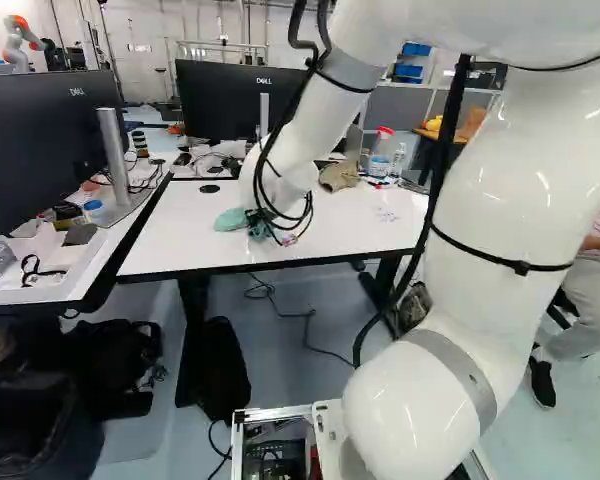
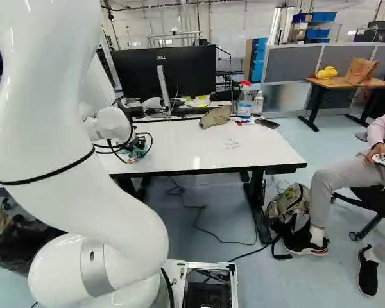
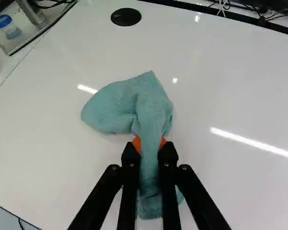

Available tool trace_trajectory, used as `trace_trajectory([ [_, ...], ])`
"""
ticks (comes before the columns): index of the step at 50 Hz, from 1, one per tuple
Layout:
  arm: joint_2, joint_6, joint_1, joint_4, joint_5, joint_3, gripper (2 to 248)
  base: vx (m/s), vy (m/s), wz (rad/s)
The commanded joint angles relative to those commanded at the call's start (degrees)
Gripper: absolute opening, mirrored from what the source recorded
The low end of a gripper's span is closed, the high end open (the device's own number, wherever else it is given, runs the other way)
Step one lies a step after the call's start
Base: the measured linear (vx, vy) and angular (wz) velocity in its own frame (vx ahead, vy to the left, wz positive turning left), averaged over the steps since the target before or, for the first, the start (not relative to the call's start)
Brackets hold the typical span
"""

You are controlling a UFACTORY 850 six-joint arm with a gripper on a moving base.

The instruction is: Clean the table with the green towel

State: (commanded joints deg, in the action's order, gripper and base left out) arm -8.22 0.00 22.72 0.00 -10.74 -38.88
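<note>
White arm [image 1: 305, 130] reaches over the white table [image 1: 350, 222], its far end down nr the green towel [image 1: 229, 220]. Far edge, R of arm: tan cloth [image 1: 338, 176], clear btl [image 1: 398, 158] w/ white cap. Blk monitor [image 1: 215, 100] beyond; 2nd monitor [image 1: 40, 150] on L desk [image 1: 40, 297]. Near L, blk bag [image 1: 110, 350] on floor. Another robot [image 1: 20, 38] far L.

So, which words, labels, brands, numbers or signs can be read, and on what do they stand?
Two black flat monitors: one maker's name each, left unquoted.
White rectangular tabletop: small blue marks, too faint to read.
White-and-blue plastic container: label too small.
Brown paper bag: print too small.
</note>
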Motion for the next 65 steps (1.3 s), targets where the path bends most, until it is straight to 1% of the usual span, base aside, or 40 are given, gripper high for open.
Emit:
trace_trajectory([
  [5,-1.0,0.0,0.5,0.0,0.0,-1.2,50,0.0,0.0,0.0],
  [14,-1.1,0.0,0.5,0.0,0.0,-1.2,50,0.0,0.0,0.0],
  [25,0.5,0.0,0.3,0.0,0.0,-0.7,50,0.0,0.0,0.0],
  [39,4.8,0.0,-1.8,0.0,0.0,1.9,50,0.0,0.0,0.0],
  [65,12.1,0.0,-6.9,0.0,0.0,5.4,50,0.0,0.0,0.0],
])
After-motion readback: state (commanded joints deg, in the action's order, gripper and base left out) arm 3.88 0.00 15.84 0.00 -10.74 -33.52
